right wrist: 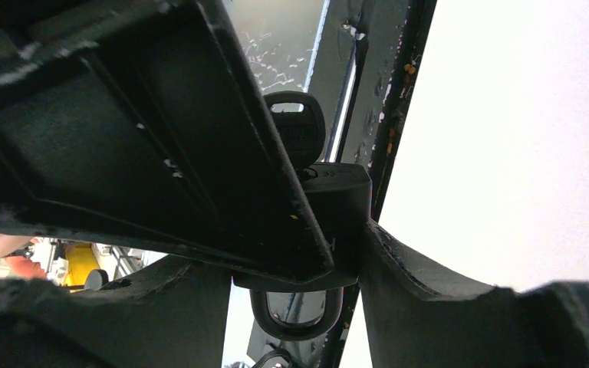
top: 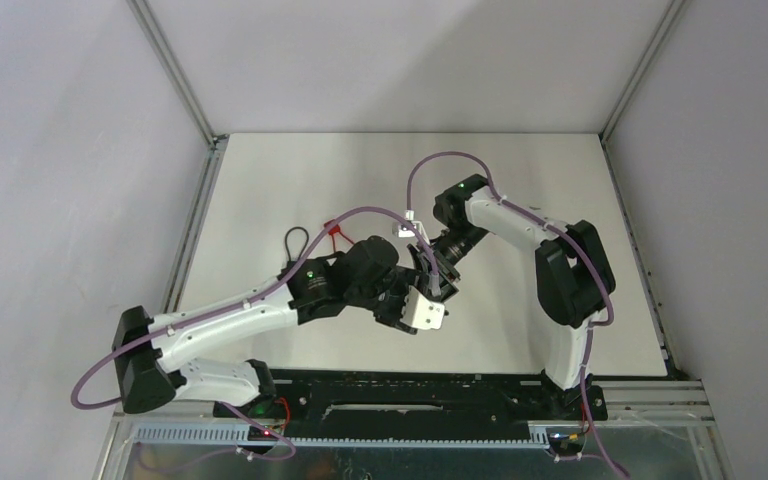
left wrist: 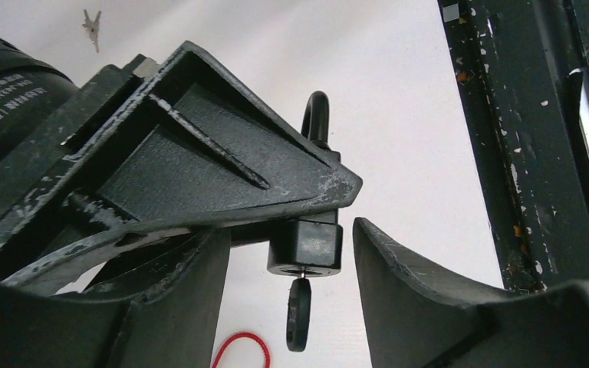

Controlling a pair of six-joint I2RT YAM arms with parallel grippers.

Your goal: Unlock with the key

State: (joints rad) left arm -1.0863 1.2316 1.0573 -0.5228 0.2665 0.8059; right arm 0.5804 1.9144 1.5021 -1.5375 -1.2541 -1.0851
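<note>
Padlock (right wrist: 341,201), key (right wrist: 295,129) inserted, sits clamped in right pincer (right wrist: 345,247); marking unreadable.

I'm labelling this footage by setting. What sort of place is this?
Probably a robotics lab test cell: a left arm and right arm bolted at the edge of a white table, grey panels in aluminium framing walling it in, and a padlock with its key as the practice object.
</note>
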